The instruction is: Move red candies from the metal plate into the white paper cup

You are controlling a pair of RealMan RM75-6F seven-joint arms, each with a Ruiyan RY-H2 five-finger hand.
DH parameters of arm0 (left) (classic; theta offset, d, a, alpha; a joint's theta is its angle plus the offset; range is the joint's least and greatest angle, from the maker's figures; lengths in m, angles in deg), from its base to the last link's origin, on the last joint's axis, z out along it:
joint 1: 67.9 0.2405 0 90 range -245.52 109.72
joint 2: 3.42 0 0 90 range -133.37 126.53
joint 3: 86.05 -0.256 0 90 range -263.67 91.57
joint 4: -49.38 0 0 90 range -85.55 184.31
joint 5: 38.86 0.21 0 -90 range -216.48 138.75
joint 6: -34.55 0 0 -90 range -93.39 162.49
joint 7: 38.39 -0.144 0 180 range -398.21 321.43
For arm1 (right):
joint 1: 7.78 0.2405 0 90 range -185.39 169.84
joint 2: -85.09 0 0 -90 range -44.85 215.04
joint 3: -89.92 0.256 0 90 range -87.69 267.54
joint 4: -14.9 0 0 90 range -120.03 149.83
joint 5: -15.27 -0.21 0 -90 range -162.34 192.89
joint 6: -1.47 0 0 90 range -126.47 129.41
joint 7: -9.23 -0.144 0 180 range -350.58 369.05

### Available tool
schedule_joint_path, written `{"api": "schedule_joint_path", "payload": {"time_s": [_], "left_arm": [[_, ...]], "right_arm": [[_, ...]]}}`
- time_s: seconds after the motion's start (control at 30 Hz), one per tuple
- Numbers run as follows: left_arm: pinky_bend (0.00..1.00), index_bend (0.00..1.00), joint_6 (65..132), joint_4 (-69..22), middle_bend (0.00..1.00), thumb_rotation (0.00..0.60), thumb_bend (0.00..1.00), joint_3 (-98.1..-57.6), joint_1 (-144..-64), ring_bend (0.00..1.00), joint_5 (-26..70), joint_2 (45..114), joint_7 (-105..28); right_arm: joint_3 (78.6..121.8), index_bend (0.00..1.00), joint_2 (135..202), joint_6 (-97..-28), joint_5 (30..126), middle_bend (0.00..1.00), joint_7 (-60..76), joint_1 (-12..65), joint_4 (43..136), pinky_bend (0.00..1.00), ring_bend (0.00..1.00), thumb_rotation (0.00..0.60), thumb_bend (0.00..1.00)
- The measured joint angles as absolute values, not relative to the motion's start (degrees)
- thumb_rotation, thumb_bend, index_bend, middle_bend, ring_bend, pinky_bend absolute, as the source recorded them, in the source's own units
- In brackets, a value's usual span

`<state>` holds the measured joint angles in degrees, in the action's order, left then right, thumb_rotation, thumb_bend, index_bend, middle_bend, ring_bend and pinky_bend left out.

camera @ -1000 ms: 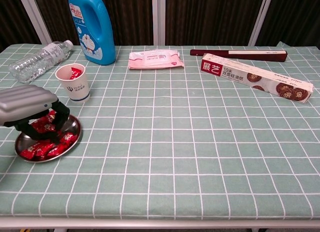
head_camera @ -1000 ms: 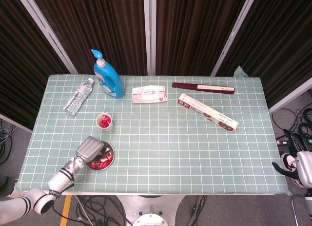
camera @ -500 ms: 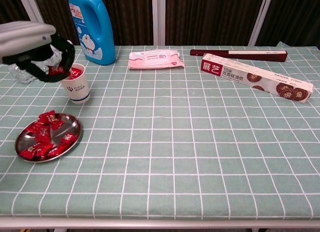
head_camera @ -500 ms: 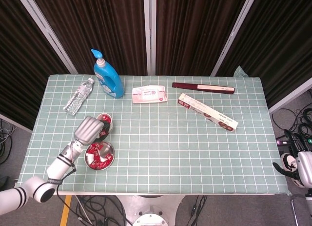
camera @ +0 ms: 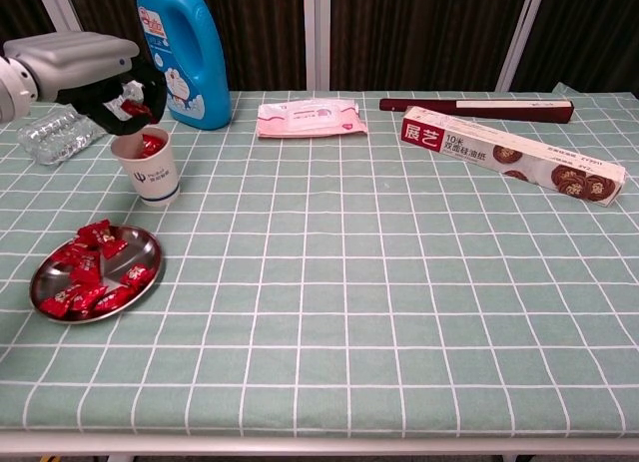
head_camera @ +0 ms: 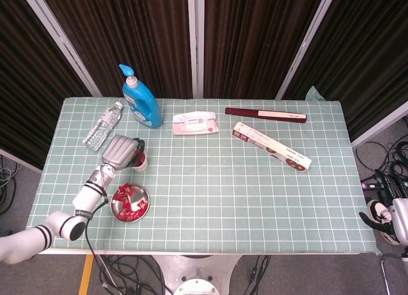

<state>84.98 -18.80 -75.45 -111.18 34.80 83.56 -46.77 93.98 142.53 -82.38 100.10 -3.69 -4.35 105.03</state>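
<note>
Green checked table (head_camera: 255, 193) holds everything; blue detergent bottle (camera: 182, 48) upright at the far left edge, long cookie box (camera: 511, 155) lying flat far right with a dark red flat box (camera: 475, 106) behind it, wipes pack (camera: 309, 117) between bottle and boxes, clear water bottle (camera: 55, 131) on its side at far left. Left hand (camera: 100, 78) hangs just above the white paper cup (camera: 148, 168), fingers curled down around a red candy (camera: 133, 109) pinched at the fingertips, right over the cup mouth. Cup stands upright in front of the blue bottle, red candy already showing inside it. Metal plate (camera: 148, 245) sits just in front of the cup near the table's front left, with a pile of red candies (camera: 88, 279) on it. Right hand (head_camera: 382, 213) barely shows off the table's right edge, cannot tell how its fingers lie
</note>
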Motion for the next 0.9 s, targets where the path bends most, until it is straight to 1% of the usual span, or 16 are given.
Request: {"api": "schedule_joint_path", "payload": {"time_s": [0.1, 0.23, 0.37, 0.5, 0.57, 0.67, 0.73, 0.8, 0.9], "left_arm": [[1.00, 0.45, 85.1, -19.1, 0.52, 0.600, 0.45, -76.1, -111.0, 0.93, 34.5, 83.4, -47.6], [1.00, 0.44, 85.6, -19.7, 0.49, 0.600, 0.44, -76.9, -110.5, 0.93, 34.7, 82.7, -48.5], [1.00, 0.40, 87.0, -21.2, 0.47, 0.600, 0.41, -77.4, -109.7, 0.92, 34.8, 81.7, -48.8], [1.00, 0.40, 90.8, -23.3, 0.47, 0.600, 0.38, -78.1, -108.0, 0.92, 36.6, 80.3, -48.3], [1.00, 0.42, 93.6, -24.9, 0.47, 0.600, 0.37, -79.0, -106.5, 0.92, 38.3, 79.1, -47.7], [1.00, 0.44, 97.5, -26.9, 0.49, 0.600, 0.33, -81.4, -103.9, 0.92, 41.7, 77.4, -46.9], [1.00, 0.45, 99.4, -27.9, 0.50, 0.600, 0.30, -83.7, -102.4, 0.92, 44.3, 76.4, -46.8], [1.00, 0.46, 100.2, -28.4, 0.50, 0.600, 0.28, -85.8, -101.2, 0.92, 46.5, 75.9, -47.1], [1.00, 0.46, 100.6, -28.4, 0.50, 0.600, 0.27, -89.1, -99.8, 0.92, 49.6, 75.8, -49.1]], "right_arm": [[94.0, 0.00, 142.5, -82.2, 100.1, 0.15, -3.5, -4.3, 105.2, 0.45, 0.10, 0.600, 0.10], [94.0, 0.00, 142.5, -82.2, 100.2, 0.15, -3.4, -4.2, 105.3, 0.46, 0.12, 0.600, 0.10], [94.1, 0.00, 142.5, -82.3, 100.4, 0.15, -3.4, -4.1, 105.4, 0.46, 0.12, 0.600, 0.10], [94.1, 0.00, 142.4, -82.4, 100.6, 0.15, -3.4, -4.0, 105.5, 0.46, 0.12, 0.600, 0.10], [94.2, 0.00, 142.4, -82.3, 100.6, 0.15, -3.4, -4.0, 105.5, 0.46, 0.12, 0.600, 0.10], [94.2, 0.00, 142.5, -82.2, 100.7, 0.15, -3.4, -3.8, 105.4, 0.46, 0.12, 0.600, 0.10], [94.2, 0.00, 142.6, -82.1, 100.8, 0.15, -3.3, -3.7, 105.4, 0.46, 0.12, 0.600, 0.10], [94.2, 0.00, 142.6, -82.1, 101.1, 0.15, -3.2, -3.6, 105.5, 0.46, 0.12, 0.600, 0.10], [94.1, 0.00, 142.6, -82.3, 101.4, 0.15, -3.1, -3.5, 105.8, 0.46, 0.12, 0.600, 0.10]]}}
